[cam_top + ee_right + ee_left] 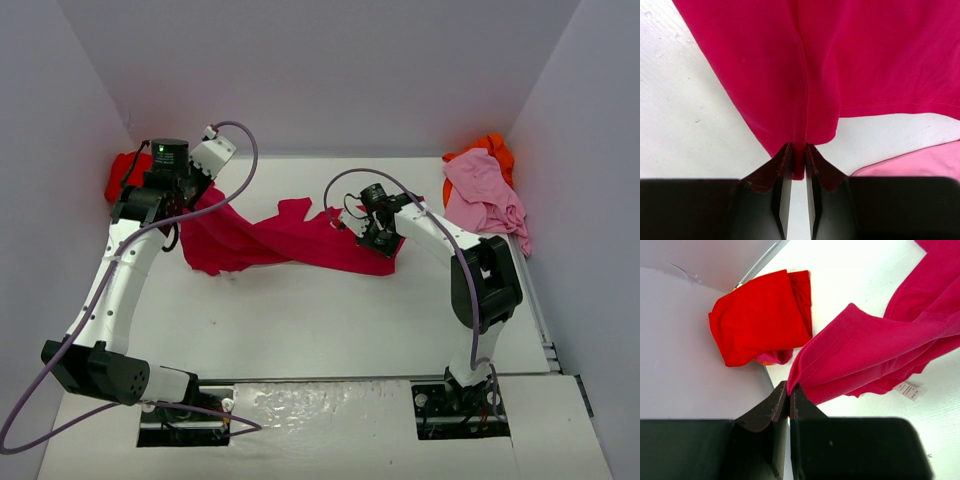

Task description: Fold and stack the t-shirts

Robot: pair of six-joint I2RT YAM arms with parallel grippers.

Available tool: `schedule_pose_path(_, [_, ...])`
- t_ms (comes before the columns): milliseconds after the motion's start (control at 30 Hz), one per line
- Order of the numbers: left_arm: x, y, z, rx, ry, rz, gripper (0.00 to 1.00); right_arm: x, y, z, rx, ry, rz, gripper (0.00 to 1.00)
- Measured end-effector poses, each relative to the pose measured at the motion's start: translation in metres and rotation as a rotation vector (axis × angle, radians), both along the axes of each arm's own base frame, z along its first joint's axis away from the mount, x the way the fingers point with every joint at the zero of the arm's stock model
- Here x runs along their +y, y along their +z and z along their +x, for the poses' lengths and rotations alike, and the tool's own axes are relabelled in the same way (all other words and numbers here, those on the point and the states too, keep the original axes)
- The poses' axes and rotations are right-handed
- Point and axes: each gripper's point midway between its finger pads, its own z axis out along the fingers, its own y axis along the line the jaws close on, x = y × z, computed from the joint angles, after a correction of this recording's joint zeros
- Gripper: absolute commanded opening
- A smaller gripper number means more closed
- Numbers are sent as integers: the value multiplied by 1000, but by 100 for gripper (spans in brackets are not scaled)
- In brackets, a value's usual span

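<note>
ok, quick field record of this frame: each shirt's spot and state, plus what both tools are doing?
crimson shirt: unfolded, bunched, strung across the middle of the table between the two arms
left tool: shut on the crimson shirt's left end
right tool: pinching a fold at its right end
red shirt: folded, far-left corner
pink shirt: crumpled, far-right corner
orange shirt: behind the pink one, mostly covered
folded so far: red, with a magenta one and another orange one under it

Shirt [290, 240] stretched btwn L gripper [789, 390] & R gripper [799, 150].
</note>
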Motion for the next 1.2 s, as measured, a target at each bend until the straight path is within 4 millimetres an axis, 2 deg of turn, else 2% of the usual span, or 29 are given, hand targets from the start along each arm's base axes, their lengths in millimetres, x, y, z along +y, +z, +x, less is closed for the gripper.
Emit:
schedule_pose_path(33, [0,0,0,0,0,0,0,0,1,0,-3,-1,-1,0])
schedule_pose_path(533, [1,0,0,-2,4,2,0,-3,0,-2,2,3,-12,0])
schedule_pose_path(667, [5,5,3,-26,31,13,0,-9,-3,-6,14,10,-39,0])
schedule_pose_path(767, [13,12,8,-63,74,29,0,-21,6,6,-16,-16,-59,0])
schedule_pose_path(833, [19,19,11,-95,112,39,0,-34,25,27,-71,-68,-56,0])
schedule_pose_path(900, [25,29,16,-132,156,48,0,-47,62,62,-178,-131,-28,0])
schedule_pose_path(967, [30,48,23,-183,199,46,0,-62,122,107,-368,-205,19,0])
schedule_pose_path(1033, [33,73,30,-251,234,32,0,-80,180,136,-554,-273,50,0])
schedule_pose_path(1100, [36,106,33,-337,263,3,0,-89,228,143,-694,-309,79,0])
schedule_pose_path(1200, [38,153,28,-455,286,-44,0,-92,291,134,-859,-327,128,0])
